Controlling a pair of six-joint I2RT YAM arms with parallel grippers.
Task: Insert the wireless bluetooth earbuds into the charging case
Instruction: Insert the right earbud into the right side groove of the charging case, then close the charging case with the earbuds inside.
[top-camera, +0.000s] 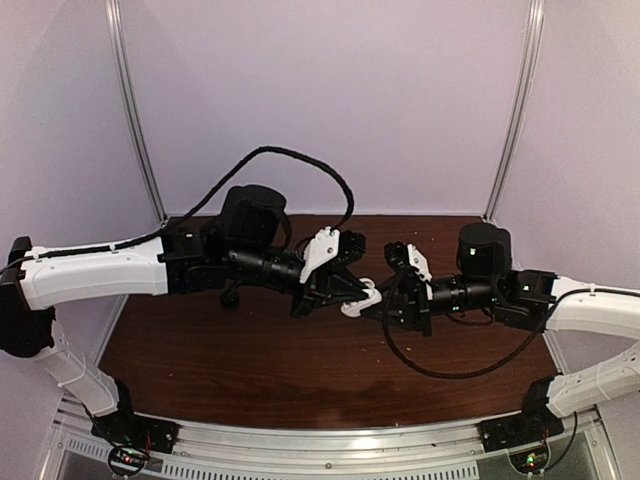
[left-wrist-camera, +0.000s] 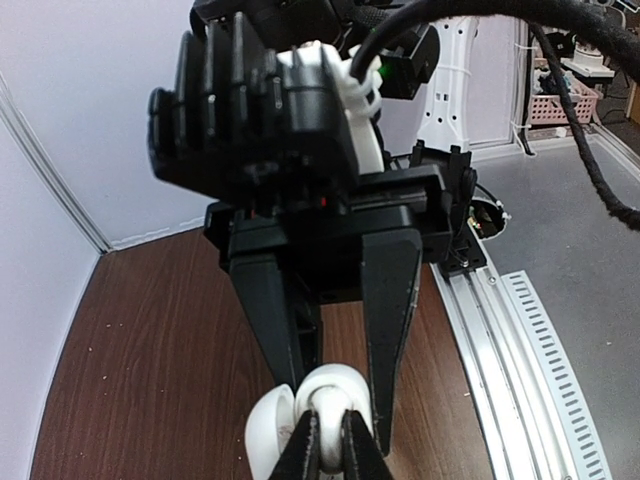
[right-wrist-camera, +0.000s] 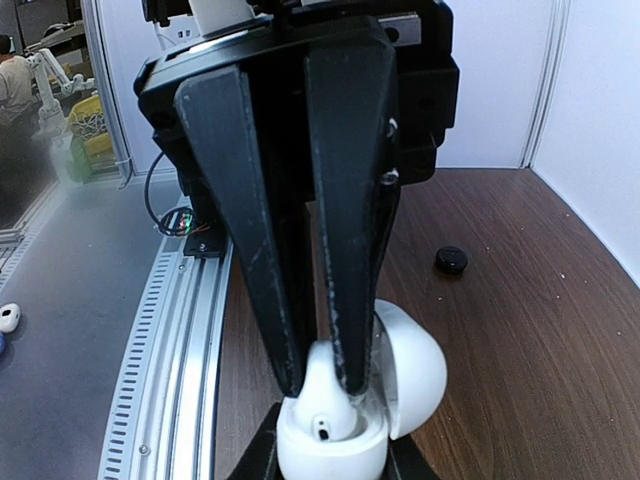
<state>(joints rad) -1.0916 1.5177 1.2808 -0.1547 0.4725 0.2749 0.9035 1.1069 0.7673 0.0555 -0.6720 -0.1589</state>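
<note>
my left pincer (right-wrist-camera: 322, 388) is clamped on a white earbud (right-wrist-camera: 320, 370), which hangs straight into the open charging case (right-wrist-camera: 335, 450) just beneath. my right pincer (left-wrist-camera: 340, 405) grips that case.

Both end effectors meet above the middle of the tabletop (top-camera: 250, 370).
The charging case (right-wrist-camera: 330, 455) sits between the fingers of the right end effector (left-wrist-camera: 342, 415), which comes from the right. The left end effector (right-wrist-camera: 322, 380), opposite, has its fingertips at the case's opened top. A small round object (right-wrist-camera: 451, 260) lies on the tabletop, left of them.
</note>
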